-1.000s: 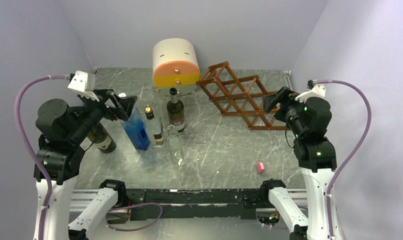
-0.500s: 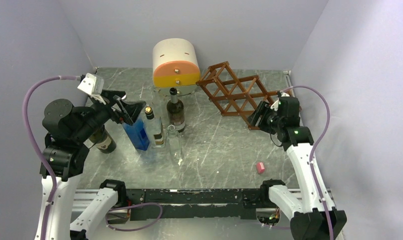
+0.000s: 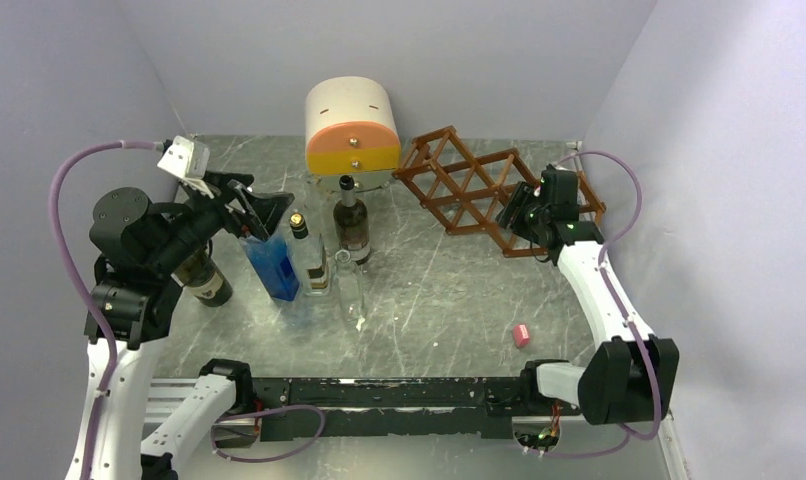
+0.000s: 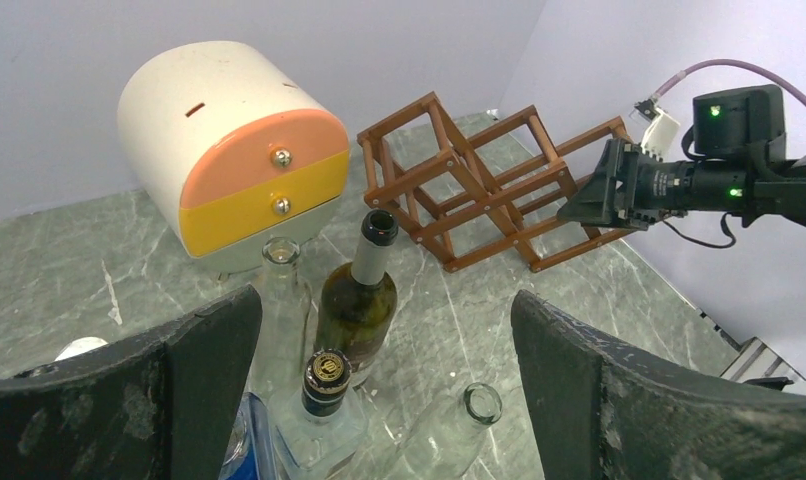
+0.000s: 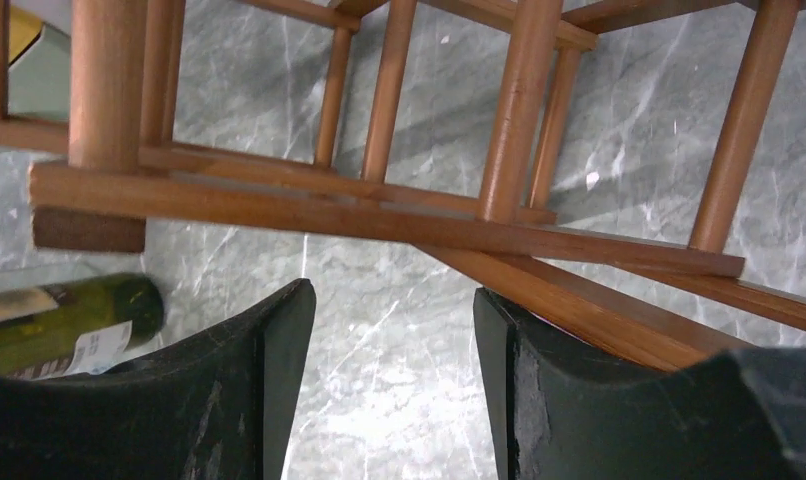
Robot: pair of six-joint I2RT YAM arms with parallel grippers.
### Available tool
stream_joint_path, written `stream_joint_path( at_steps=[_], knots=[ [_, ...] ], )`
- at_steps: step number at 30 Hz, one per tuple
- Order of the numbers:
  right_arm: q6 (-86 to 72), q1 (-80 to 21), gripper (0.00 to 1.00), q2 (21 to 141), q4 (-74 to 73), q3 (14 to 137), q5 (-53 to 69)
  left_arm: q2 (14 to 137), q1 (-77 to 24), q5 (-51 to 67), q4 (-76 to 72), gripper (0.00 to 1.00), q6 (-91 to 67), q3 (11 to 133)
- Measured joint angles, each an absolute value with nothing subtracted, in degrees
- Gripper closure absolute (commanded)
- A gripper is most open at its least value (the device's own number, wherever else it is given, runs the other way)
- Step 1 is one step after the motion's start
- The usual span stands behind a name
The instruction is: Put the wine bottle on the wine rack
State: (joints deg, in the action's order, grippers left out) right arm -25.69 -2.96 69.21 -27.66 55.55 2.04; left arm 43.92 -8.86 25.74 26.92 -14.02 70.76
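A grey marbled table [image 3: 439, 290] sits boxed in by pale lilac walls. Nearest me, on the right, a small pink block [image 3: 521, 335] lies by itself. A little further in, on the left, bottles crowd together: a clear glass bottle [image 3: 351, 290], a blue bottle [image 3: 272, 260], a gold-capped bottle [image 3: 309, 250] and a dark labelled bottle [image 3: 207, 283] half hidden by the left arm. The left gripper [image 3: 262, 213] hovers over this group, its fingers [image 4: 579, 400] spread wide and gripping nothing.

Just behind the group the wine bottle [image 3: 352, 225] stands upright on the table with its neck uncapped, apart from the rack and in none of its cells. A cream and orange drawer cabinet [image 3: 351, 125] is right behind it.

To the right stands the wine rack [image 3: 459, 185], a lattice of reddish-brown bars. The right gripper [image 3: 514, 212] is low at its near right end, with its fingers partly apart and only bare marble between them. One rack bar runs up against a finger, and I cannot tell whether they touch.
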Motion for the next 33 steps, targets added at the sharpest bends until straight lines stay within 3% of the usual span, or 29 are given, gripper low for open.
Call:
stream_joint_path(
  at_steps=[11, 21, 33],
  knots=[
    [-23.7, -4.4, 0.37, 77.1, -19.1, 56.7, 0.8, 46.5, -8.9, 25.7, 26.1, 0.01, -14.1, 70.9],
    [-23.2, -9.0, 0.31, 78.9, -12.3, 57.5, 0.4, 47.2, -8.9, 25.1, 26.1, 0.01, -13.1, 70.9],
    [-26.3, -12.9, 0.37, 84.3, -6.3, 58.4, -3.8, 47.6, -8.9, 24.4, 26.3, 0.01, -11.8, 70.9]
  ],
)
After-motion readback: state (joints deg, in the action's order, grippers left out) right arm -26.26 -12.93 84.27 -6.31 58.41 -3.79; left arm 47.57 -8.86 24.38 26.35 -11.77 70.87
